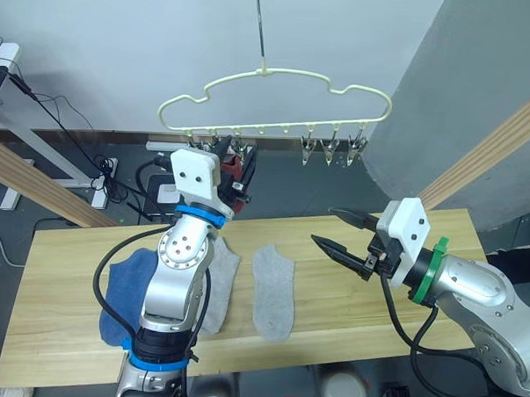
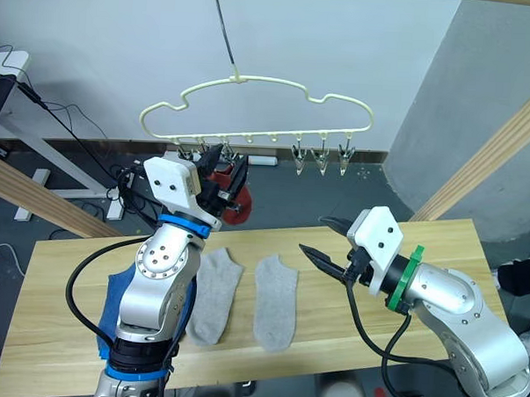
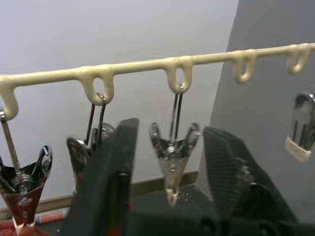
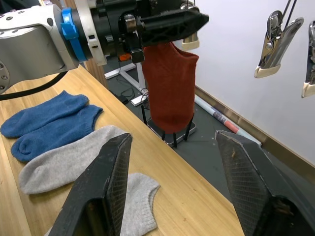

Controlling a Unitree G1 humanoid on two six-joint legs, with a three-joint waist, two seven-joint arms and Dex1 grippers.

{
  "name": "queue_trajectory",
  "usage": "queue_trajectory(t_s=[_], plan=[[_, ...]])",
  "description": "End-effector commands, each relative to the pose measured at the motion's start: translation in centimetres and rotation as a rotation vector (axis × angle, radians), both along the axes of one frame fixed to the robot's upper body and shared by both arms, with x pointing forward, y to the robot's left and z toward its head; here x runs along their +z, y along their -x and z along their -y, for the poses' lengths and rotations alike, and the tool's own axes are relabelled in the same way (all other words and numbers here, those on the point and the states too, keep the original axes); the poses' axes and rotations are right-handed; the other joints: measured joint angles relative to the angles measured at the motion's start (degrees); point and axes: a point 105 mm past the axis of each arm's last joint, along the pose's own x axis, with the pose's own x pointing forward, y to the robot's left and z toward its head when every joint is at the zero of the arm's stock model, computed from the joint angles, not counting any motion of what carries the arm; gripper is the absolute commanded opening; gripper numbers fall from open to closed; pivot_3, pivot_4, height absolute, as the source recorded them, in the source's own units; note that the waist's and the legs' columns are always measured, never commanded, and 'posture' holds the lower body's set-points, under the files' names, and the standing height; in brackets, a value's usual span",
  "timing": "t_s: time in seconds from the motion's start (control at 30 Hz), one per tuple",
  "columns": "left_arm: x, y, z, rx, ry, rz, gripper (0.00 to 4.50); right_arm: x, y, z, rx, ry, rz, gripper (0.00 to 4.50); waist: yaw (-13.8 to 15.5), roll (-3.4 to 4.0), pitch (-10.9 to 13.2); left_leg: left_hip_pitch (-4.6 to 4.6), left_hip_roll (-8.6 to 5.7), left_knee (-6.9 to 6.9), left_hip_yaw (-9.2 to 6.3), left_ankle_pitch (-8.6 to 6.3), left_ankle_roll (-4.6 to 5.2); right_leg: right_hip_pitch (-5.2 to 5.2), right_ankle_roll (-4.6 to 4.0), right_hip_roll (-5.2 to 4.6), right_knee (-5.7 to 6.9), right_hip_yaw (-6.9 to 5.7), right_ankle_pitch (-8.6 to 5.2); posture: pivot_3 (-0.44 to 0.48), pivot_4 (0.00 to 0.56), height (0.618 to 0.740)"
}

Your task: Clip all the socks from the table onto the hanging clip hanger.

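The pale-gold clip hanger [image 1: 279,73] hangs above the far edge of the table [image 1: 347,334]. My left gripper [image 3: 172,129] is raised to its bar, open, with one metal clip [image 3: 171,152] between its fingers. A rust red sock [image 4: 170,83] hangs just under that gripper, from the left end of the bar. Two light grey socks [image 1: 272,291] [image 1: 219,289] lie flat side by side mid-table. Two blue socks [image 4: 49,125] lie to their left, partly hidden behind my left arm. My right gripper [image 1: 323,227] hovers open and empty over the table, right of the grey socks.
Three bare clips [image 1: 330,150] hang at the right end of the bar. Slanted wooden poles [image 1: 496,143] [image 1: 37,184] flank the table. Cables and a power strip [image 1: 103,178] lie on the floor behind it.
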Motion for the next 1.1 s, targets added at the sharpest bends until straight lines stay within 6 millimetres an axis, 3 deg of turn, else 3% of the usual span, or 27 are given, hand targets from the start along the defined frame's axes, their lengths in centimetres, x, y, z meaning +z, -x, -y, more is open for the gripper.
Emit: queue_trajectory(t_s=[0.03, 0.27, 0.9, 1.0, 1.1], plan=[[1.7, 0.8, 0.2, 0.005, -0.007, 0.053, 2.59, 0.8, 0.7, -0.1, 0.02, -0.005, 0.043, 2.84, 0.0, 0.0, 0.0, 0.0, 0.0, 0.0, 0.0, 0.0, 0.0, 0.0, 0.0, 0.0, 0.0, 0.0, 0.0, -0.321, 0.344, 0.74], [1.9, 1.0, 0.2, 0.026, -0.03, 0.048, 2.59, 1.9, 1.4, -0.7, 0.101, -0.04, 0.053, 2.84, 0.0, -0.01, 0.0, 0.0, 0.01, 0.0, -0.01, 0.0, 0.0, 0.0, 0.0, 0.0, 0.0, 0.0, 0.0, -0.315, 0.338, 0.74], [2.3, 1.4, 0.3, 0.043, -0.014, 0.047, 2.59, 1.9, 1.1, -0.2, 0.097, -0.026, 0.039, 2.84, 0.1, -0.01, 0.0, -0.02, 0.01, 0.02, -0.01, 0.0, 0.0, 0.0, 0.0, 0.0, 0.01, -0.02, 0.0, -0.312, 0.33, 0.74], [2.3, 1.4, 0.3, 0.046, -0.016, 0.045, 2.06, 1.8, 1.1, -0.2, 0.096, -0.025, 0.037, 2.84, 0.1, -0.01, 0.0, -0.02, 0.01, 0.02, -0.01, 0.0, 0.0, 0.0, 0.0, 0.0, 0.01, -0.02, 0.0, -0.312, 0.33, 0.74], [2.3, 1.4, 0.3, 0.05, -0.016, 0.045, 1.17, 1.7, 1.1, -0.1, 0.093, -0.024, 0.034, 2.84, 0.1, -0.01, 0.0, -0.02, 0.01, 0.03, -0.01, 0.0, 0.0, 0.0, 0.0, -0.01, 0.02, -0.02, 0.0, -0.312, 0.33, 0.74]])
